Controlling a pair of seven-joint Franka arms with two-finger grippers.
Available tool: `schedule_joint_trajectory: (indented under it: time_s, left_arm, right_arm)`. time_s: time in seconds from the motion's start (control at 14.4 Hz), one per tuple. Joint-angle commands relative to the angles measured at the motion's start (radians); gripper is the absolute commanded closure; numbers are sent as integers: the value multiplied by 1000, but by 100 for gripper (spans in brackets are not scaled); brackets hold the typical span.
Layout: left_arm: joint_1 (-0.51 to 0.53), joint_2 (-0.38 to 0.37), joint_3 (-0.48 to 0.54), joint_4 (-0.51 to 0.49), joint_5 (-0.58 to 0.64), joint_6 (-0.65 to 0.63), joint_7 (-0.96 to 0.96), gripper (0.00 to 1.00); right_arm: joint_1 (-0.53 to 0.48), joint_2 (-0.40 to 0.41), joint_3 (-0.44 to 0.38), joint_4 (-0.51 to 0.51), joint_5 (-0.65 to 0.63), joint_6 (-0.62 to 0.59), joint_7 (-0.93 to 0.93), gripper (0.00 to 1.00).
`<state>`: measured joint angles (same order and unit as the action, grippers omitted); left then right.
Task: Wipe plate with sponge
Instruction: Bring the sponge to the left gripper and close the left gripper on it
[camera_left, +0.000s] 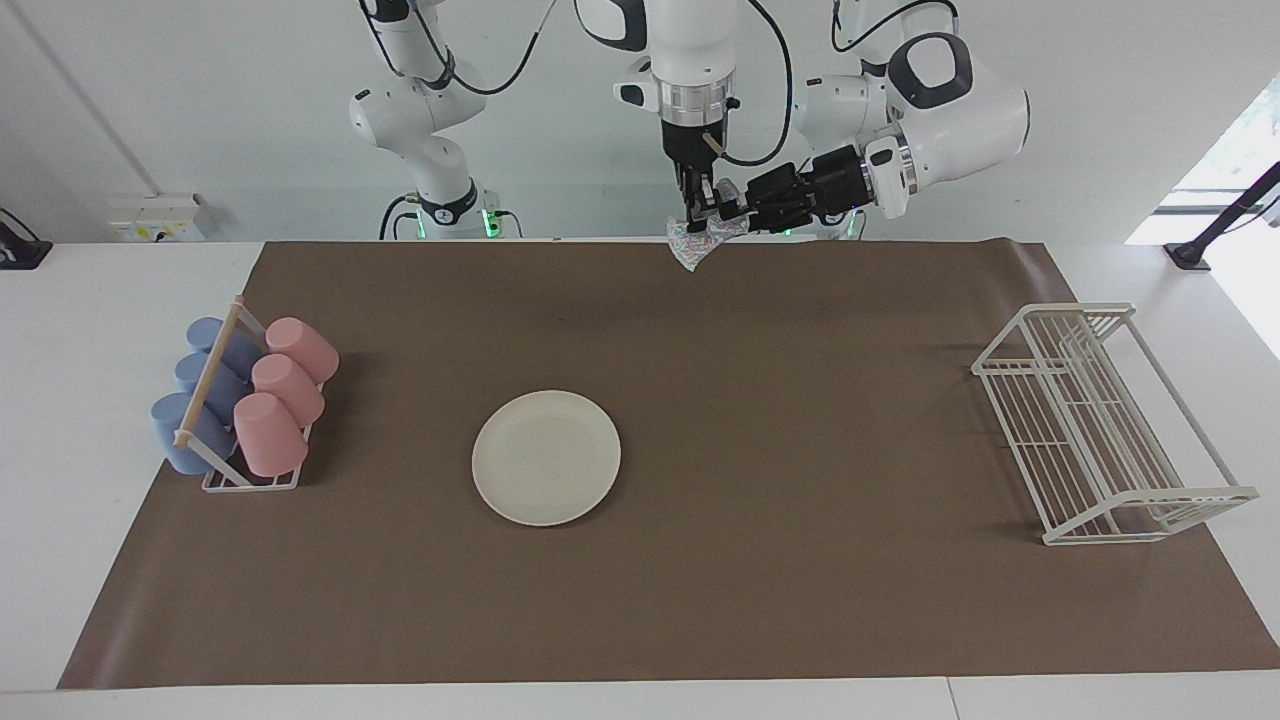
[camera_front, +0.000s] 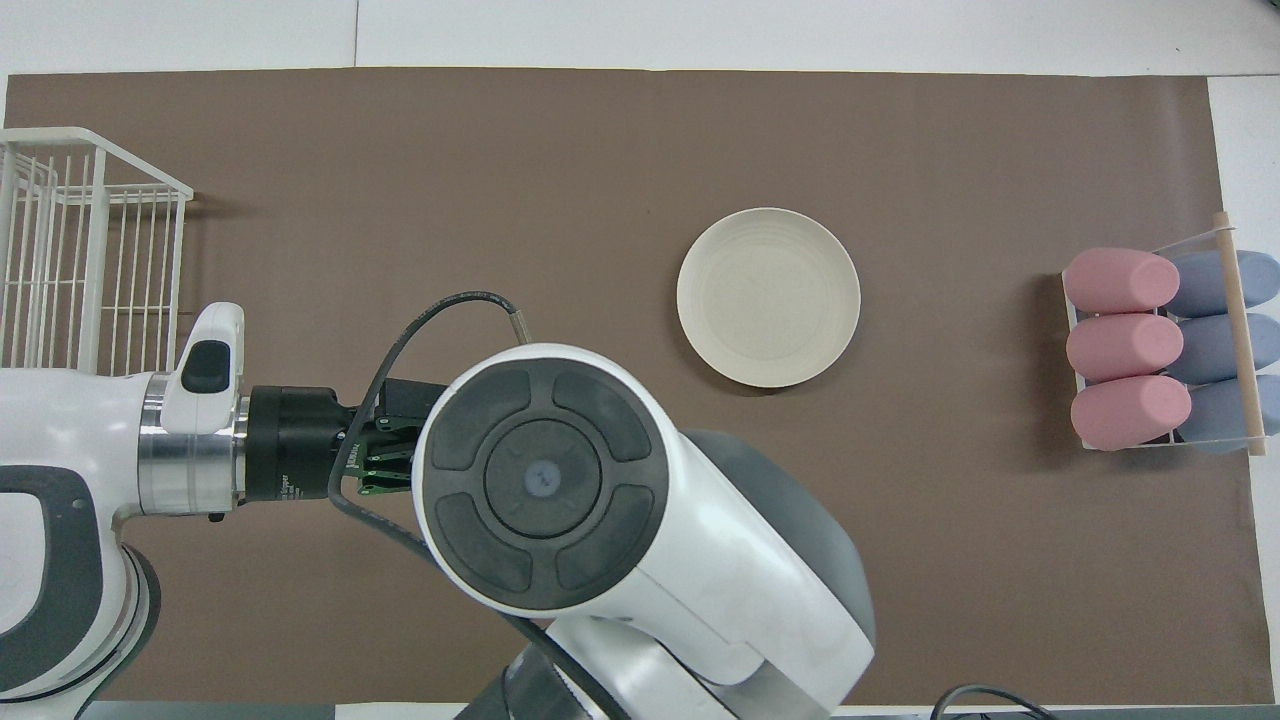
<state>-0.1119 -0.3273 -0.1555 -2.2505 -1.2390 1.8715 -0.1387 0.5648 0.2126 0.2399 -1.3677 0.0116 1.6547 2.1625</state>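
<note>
The cream-white plate (camera_left: 546, 457) lies flat on the brown mat, toward the right arm's end of the table; it also shows in the overhead view (camera_front: 768, 297). The speckled silvery sponge (camera_left: 700, 243) hangs in the air over the mat's edge nearest the robots. My left gripper (camera_left: 728, 213) reaches in sideways and is closing on the sponge's upper edge. My right gripper (camera_left: 697, 212) points straight down and meets the sponge at the same spot. In the overhead view the right arm (camera_front: 540, 475) hides the sponge and both grippers' tips.
A rack of pink and blue cups (camera_left: 245, 400) stands at the right arm's end of the mat. A white wire dish rack (camera_left: 1100, 425) stands at the left arm's end. The brown mat (camera_left: 800, 420) covers most of the table.
</note>
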Motion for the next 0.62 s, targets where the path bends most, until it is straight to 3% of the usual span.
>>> schedule_joint_trajectory:
  time_s: [0.0, 0.21, 0.28, 0.35, 0.56]
  left_arm:
    - [2, -6, -1, 0, -4, 8, -24, 100]
    - [3, -6, 2, 0, -4, 5, -45, 100]
    - [3, -6, 2, 0, -4, 5, -45, 100]
    - [3, -6, 2, 0, -4, 5, -50, 100]
    - [5, -6, 4, 2, -2, 6, -55, 100]
  right_arm:
    - [-9, 8, 9, 19, -4, -3, 11, 100]
    - [-13, 2, 7, 18, 8, -10, -53, 100]
    - [-16, -5, 6, 13, 10, -15, -94, 47]
    - [-20, -16, 6, 3, 8, -12, -108, 0]
    - [-83, -56, -4, -16, 8, -44, -253, 0]
